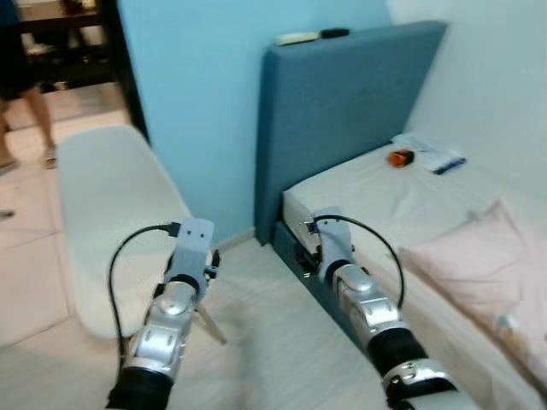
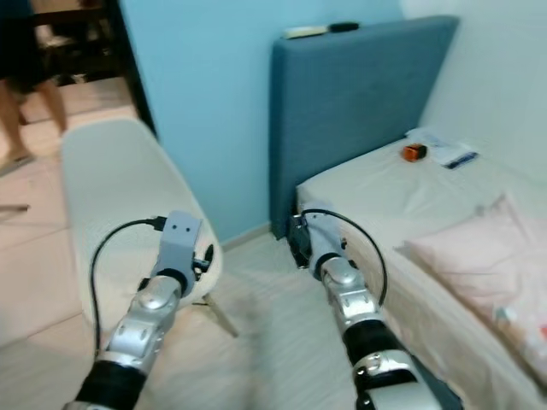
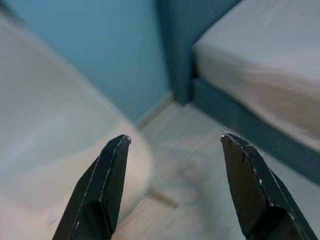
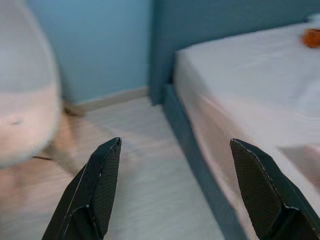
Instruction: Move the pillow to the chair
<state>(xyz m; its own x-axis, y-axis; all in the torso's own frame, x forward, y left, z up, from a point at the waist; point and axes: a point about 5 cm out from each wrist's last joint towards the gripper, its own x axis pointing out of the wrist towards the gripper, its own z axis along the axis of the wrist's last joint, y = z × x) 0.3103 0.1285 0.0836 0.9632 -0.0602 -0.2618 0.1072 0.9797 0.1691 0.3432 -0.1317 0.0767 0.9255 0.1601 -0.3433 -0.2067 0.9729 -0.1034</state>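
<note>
Both jaws wide, holding nothing | pillow (image 1: 479, 269) lying on bed (image 1: 385, 201), right side | chair (image 1: 111, 205) left, apart | could miss grab, drop pillow, bump bed

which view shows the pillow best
The left eye view: the pink pillow lies on the bed, part of it in frame. The right eye view shows it too, cut more by the edge. The right wrist view catches just a blurred corner.

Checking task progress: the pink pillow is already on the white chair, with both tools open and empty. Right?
Not quite. The pink pillow lies on the bed, not the white chair, as the left eye view shows. Both the left tool and right tool are open and empty.
</note>
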